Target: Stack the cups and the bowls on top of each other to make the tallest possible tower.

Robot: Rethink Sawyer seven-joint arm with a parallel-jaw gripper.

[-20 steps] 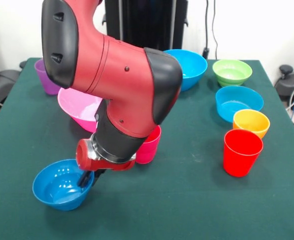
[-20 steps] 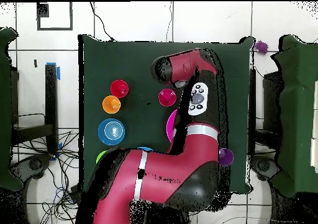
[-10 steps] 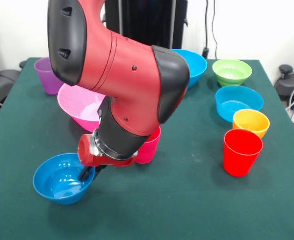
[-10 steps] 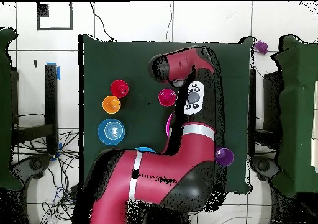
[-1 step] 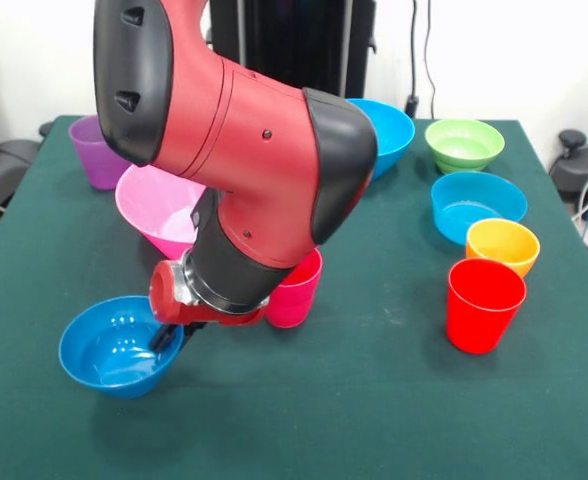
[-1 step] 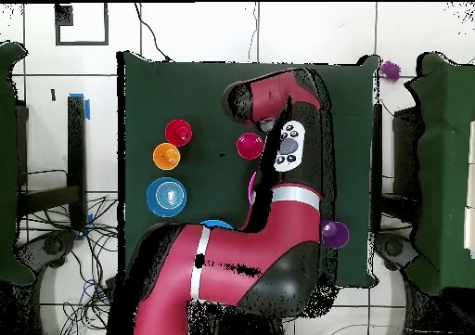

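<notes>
My gripper (image 5: 164,335) sits under the red wrist at the front left, shut on the right rim of a small blue bowl (image 5: 114,350), which hangs slightly tilted just above the cloth. Behind it stands the huge pink bowl (image 5: 154,205), with nothing inside that I can see. A magenta cup (image 5: 299,290) stands half hidden behind the wrist. The purple cup (image 5: 94,150) is at the far left corner. In the overhead view the arm covers the gripper and the small blue bowl; the magenta cup (image 6: 250,146) and purple cup (image 6: 335,234) show.
On the right stand a red cup (image 5: 485,303), an orange cup (image 5: 502,243), a cyan bowl (image 5: 479,200) and a green bowl (image 5: 464,143). A large blue bowl (image 5: 384,130) sits at the back. The arm's bulk hangs over the table's left middle.
The gripper has moved left and slightly up, and the small blue bowl has gone with it. The other cups and bowls have stayed put.
</notes>
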